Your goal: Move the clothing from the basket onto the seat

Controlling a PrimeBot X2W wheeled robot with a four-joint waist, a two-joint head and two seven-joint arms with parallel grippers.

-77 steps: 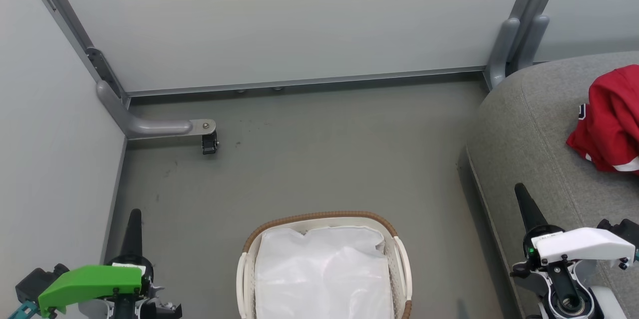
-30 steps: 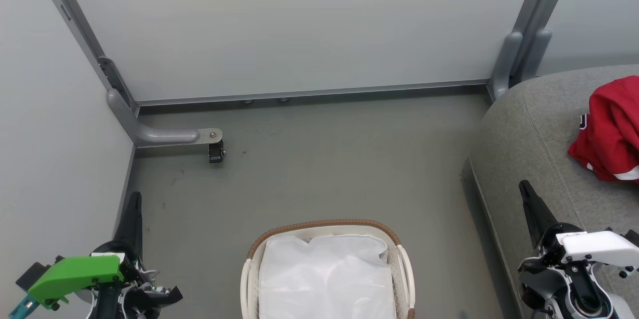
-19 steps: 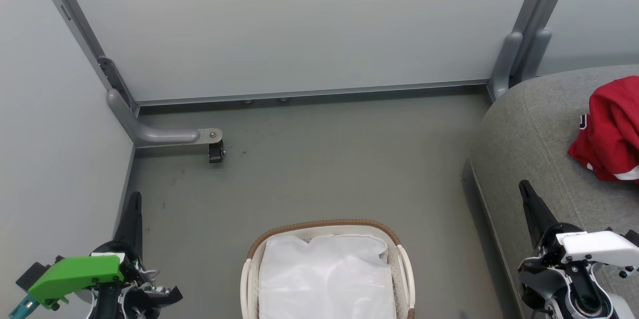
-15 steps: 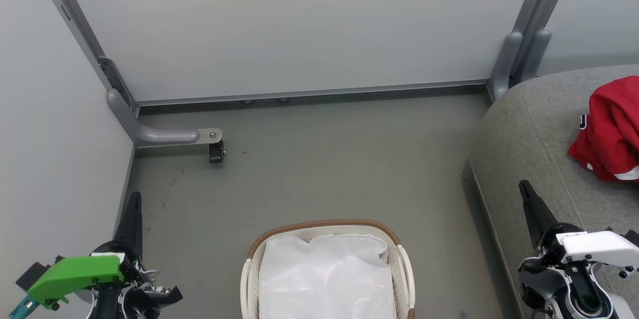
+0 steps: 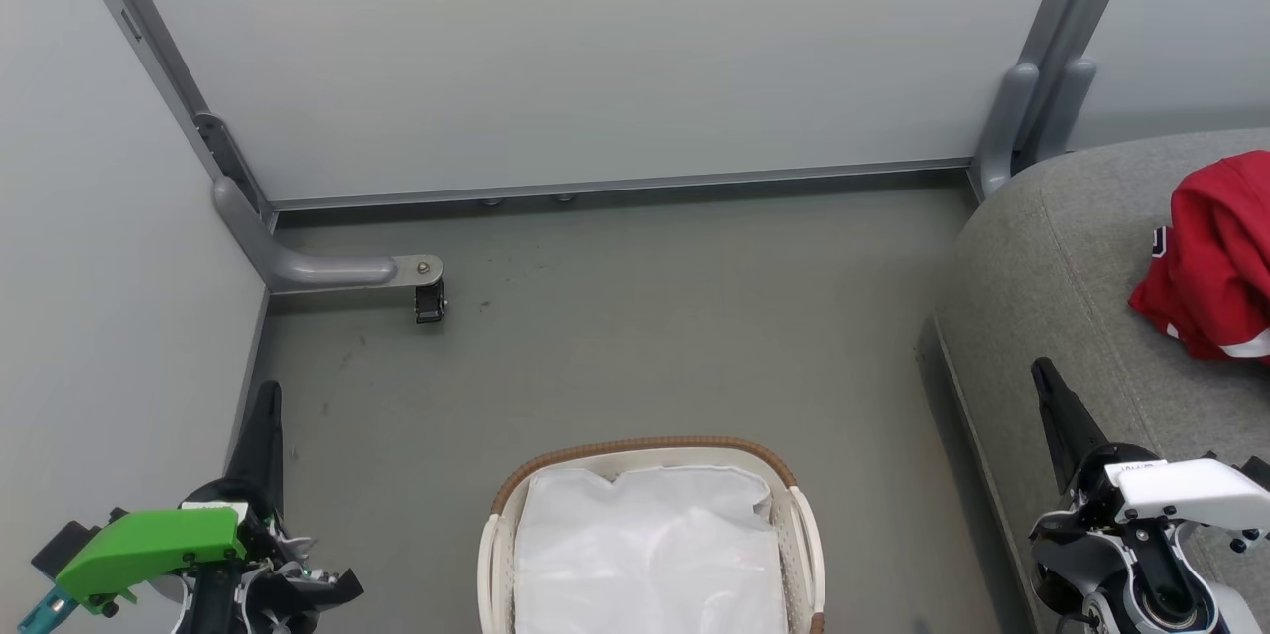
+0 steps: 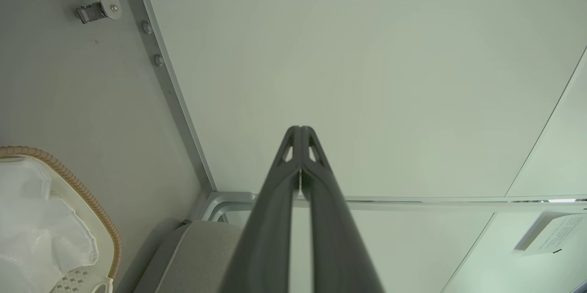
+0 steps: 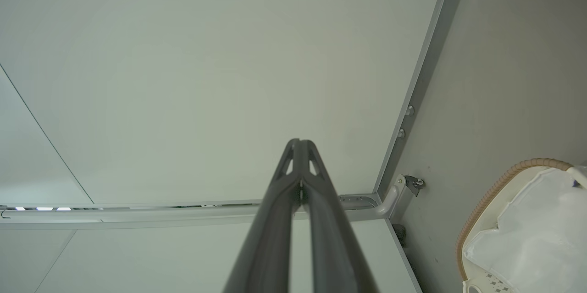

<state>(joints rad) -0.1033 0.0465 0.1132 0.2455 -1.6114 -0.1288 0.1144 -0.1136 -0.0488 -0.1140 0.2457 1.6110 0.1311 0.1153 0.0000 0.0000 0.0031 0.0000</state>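
The red clothing (image 5: 1215, 257) lies crumpled on the grey seat (image 5: 1072, 257) at the right edge of the head view. The white basket (image 5: 655, 448) with its brown rim stands on the floor at bottom centre; inside it I see just its white liner (image 5: 645, 550). My left gripper (image 5: 266, 396) is shut at the lower left, well left of the basket. My right gripper (image 5: 1042, 374) is shut at the lower right, over the seat's front edge. Both wrist views show the fingers pressed together, left (image 6: 300, 130) and right (image 7: 298, 142), holding nothing. The basket rim (image 6: 69, 176) (image 7: 504, 178) shows in both.
Pale partition panels (image 5: 595, 49) close off the far side and the left. A grey panel foot with a black caster (image 5: 429, 302) juts onto the floor at the left. Grey posts (image 5: 1032, 108) stand by the seat's far corner. Open floor (image 5: 635, 317) lies between basket and panels.
The head camera shifted slightly between the oldest frame and one second ago, sliding the whole scene down and right. Over the last second nothing has moved.
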